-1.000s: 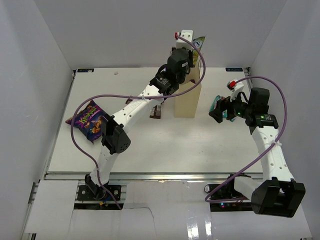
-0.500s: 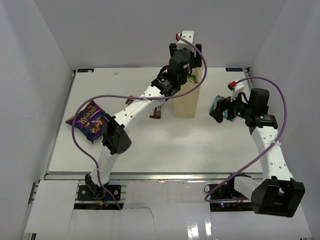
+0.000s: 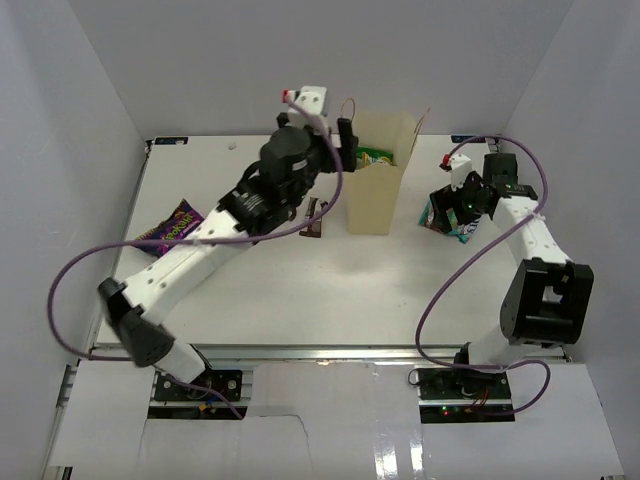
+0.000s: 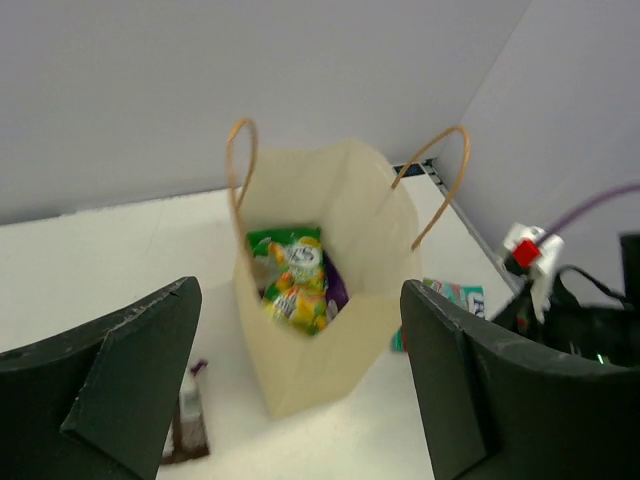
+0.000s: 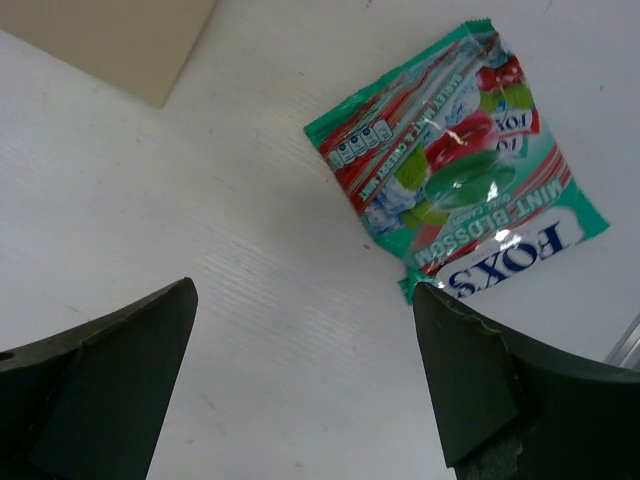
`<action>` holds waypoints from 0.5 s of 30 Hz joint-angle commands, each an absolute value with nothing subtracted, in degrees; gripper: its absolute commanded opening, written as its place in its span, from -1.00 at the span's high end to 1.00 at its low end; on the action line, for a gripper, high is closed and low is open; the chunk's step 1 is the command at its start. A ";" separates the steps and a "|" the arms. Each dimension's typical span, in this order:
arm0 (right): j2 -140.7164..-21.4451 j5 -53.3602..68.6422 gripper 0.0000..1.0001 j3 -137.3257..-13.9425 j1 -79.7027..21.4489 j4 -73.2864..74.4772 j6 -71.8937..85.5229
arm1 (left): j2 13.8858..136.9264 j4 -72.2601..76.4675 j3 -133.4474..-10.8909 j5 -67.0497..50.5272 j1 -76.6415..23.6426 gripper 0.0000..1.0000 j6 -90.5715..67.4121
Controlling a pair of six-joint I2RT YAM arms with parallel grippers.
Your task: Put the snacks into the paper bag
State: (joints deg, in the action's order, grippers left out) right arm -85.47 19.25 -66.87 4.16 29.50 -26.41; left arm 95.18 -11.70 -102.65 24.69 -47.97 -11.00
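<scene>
L jaws wide open, empty, near mouth of paper bag [image 4: 330, 340]. Green-yellow packet [image 4: 295, 280] lies inside. R jaws open over teal packet [image 5: 455, 190], flat on bench [image 5: 200, 250]. Risks: flat packet may slip R grip; L arm may snag handles [image 4: 240, 160] and tip the bag.

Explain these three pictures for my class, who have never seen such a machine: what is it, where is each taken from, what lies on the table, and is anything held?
Two robot arms stand at the near edge of a table, each ending in a two-fingered pincer. One picture looks down from above; the others come from cameras on each wrist. The left pincer is open, near the mouth of the paper bag, which holds a green-yellow packet. The right pincer is open over a teal packet lying flat. A dark purple bag and a dark brown bar lie on the table. Nothing is held.
</scene>
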 commanded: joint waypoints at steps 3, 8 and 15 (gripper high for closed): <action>-95.26 19.08 -0.95 -74.79 4.31 39.55 -53.50 | 73.94 -19.32 -81.07 27.94 -46.59 -0.84 -22.10; -104.12 16.87 -0.96 -79.00 4.31 34.55 -61.17 | 59.69 -28.63 -64.62 29.88 -45.62 -0.84 -35.93; -116.28 19.34 -0.84 -90.27 3.69 35.68 -52.12 | 53.09 -34.01 -58.45 31.46 -45.44 -0.84 -45.44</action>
State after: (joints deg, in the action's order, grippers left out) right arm -115.44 17.98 -87.66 4.05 35.22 -54.04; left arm 55.64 -30.33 -58.39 29.61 -45.54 -39.44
